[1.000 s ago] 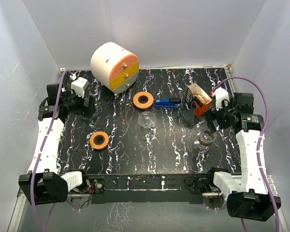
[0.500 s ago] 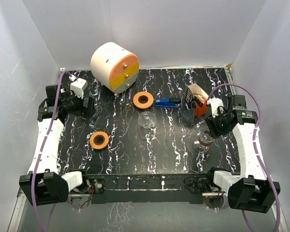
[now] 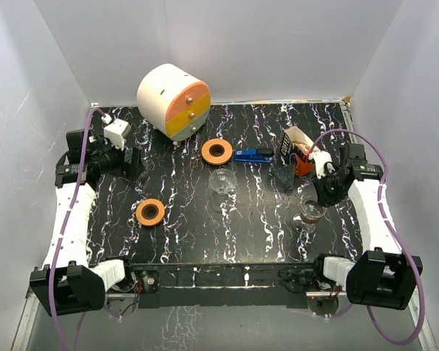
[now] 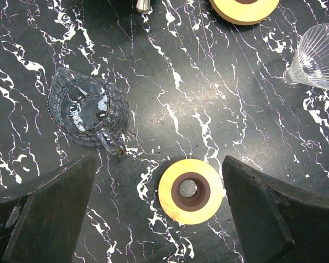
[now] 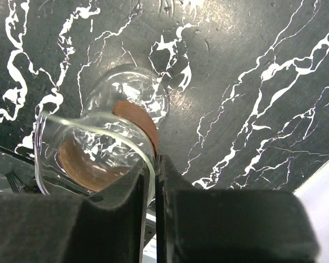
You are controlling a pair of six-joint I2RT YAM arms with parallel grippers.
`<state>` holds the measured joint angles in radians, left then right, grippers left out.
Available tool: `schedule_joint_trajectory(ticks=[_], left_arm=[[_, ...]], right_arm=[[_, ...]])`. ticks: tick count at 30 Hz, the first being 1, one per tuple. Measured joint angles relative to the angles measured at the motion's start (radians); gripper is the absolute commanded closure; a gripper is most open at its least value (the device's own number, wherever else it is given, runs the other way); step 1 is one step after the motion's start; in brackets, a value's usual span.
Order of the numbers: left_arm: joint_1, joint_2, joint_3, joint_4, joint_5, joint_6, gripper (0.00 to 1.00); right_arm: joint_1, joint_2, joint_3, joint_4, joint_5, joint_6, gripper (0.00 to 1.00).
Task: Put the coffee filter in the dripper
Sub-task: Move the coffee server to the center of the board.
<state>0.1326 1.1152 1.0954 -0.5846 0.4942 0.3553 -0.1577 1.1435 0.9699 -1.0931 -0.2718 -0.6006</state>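
Note:
My right gripper is shut on the thin rim of a clear glass dripper with a brown collar. It stands at the right of the black marbled table, with one finger inside the rim and one outside. I cannot pick out the coffee filter for certain. An open orange and white box stands just behind. My left gripper hangs open at the left, above an orange ring and holding nothing.
A ribbed clear glass cone lies mid-table. A small glass pitcher, a second orange ring, a blue tool, a dark cone and a white and orange drum are also on the table. White walls surround it.
My right gripper moved forward and down from beside the box to the glass dripper and shut on its rim. The left arm stayed put.

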Motion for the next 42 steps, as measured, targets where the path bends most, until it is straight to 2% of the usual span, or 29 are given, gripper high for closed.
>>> schedule_joint_trajectory(ticks=[3, 14, 17, 22, 32, 42], left_arm=[[0.004, 0.0, 0.0, 0.0, 0.005, -0.004, 0.04], [0.017, -0.003, -0.025, 0.003, 0.011, -0.013, 0.04], [0.017, -0.005, -0.034, 0.002, 0.011, -0.013, 0.04], [0.017, -0.007, -0.051, -0.005, 0.012, -0.003, 0.04], [0.026, -0.006, -0.09, -0.036, 0.004, 0.045, 0.04], [0.049, 0.013, -0.109, -0.046, 0.015, 0.063, 0.04]], right_arm=[[0.006, 0.0, -0.001, -0.001, -0.012, -0.004, 1.0], [0.069, 0.0, 0.039, -0.004, -0.08, -0.001, 1.0], [0.159, 0.0, 0.075, 0.012, -0.068, 0.027, 1.0], [0.404, 0.013, 0.117, 0.064, -0.065, 0.099, 1.0], [0.634, 0.157, 0.202, 0.153, -0.065, 0.183, 1.0], [0.863, 0.306, 0.275, 0.197, 0.01, 0.219, 1.0]])
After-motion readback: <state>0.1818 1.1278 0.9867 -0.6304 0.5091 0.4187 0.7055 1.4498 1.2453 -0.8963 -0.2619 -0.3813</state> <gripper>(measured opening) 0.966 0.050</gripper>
